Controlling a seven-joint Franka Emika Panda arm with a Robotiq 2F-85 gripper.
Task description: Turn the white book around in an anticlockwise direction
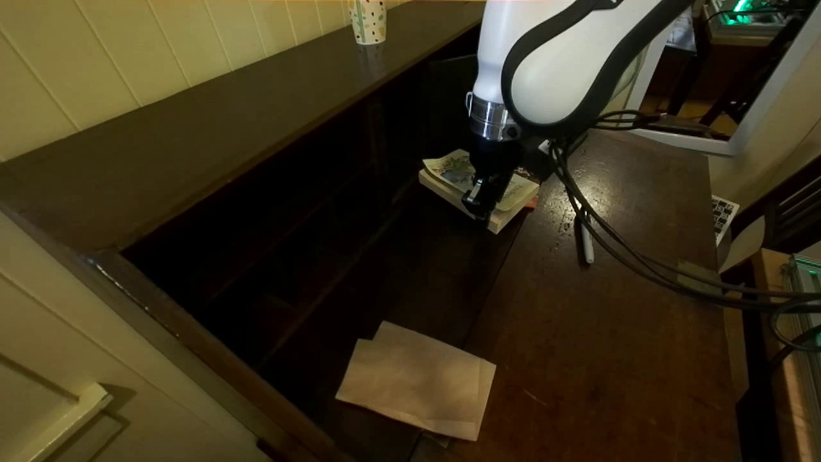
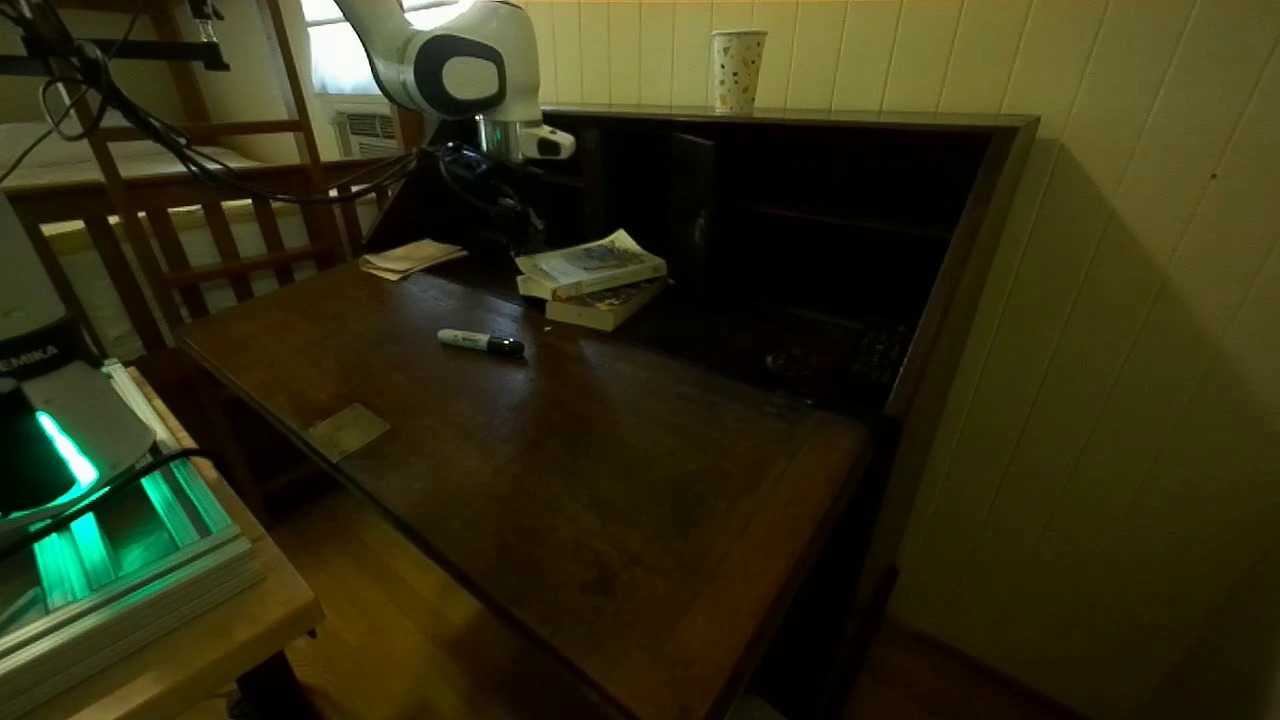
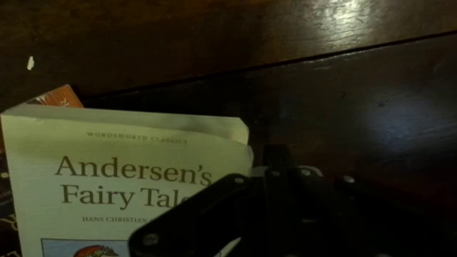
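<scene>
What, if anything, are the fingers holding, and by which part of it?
Nothing is held: the fingers are shut together beside the white book; whether they touch its edge, I cannot tell.

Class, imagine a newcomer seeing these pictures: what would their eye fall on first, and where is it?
Probably the white robot arm, stretched over the dark wooden desk, its shut tool close beside the white Andersen fairy-tale paperback, which lies on another book. The eye may then jump to the bright green light at the lower left of an exterior view, or the spotted paper cup on the desk's upper ledge.
</scene>
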